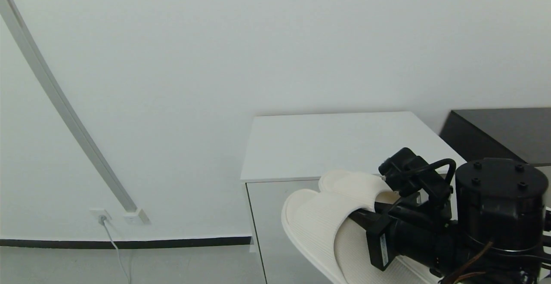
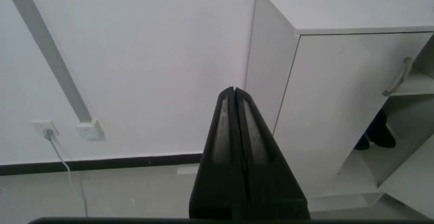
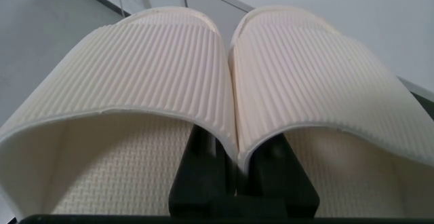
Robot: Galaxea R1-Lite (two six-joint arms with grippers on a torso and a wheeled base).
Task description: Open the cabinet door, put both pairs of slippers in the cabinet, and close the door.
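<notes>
Well, a white cabinet (image 1: 327, 146) stands against the wall (image 1: 275, 38), with a dark table (image 1: 503, 131) just beside its right side. A grey conduit (image 1: 56, 94) runs slantwise down the wall to a socket (image 1: 100, 213), and a cable (image 1: 116, 249) hangs from that to the floor. From the left wrist view the door (image 2: 339, 108) stands shut, its handle (image 2: 399, 77) at the free edge. A shelf (image 2: 413, 85) shows in the open part to its right, with a dark shape (image 2: 377, 132) lower down that I can't make out.

The slippers (image 1: 318, 223) are one pale ribbed pair, held up in front of the cabinet's face, just under the front edge of its top. The right gripper (image 3: 234, 166) has a finger inside each slipper and pinches their adjoining inner sides together. The left gripper (image 2: 234, 136) hangs apart from the cabinet, its fingers pressed flat together on nothing.
</notes>
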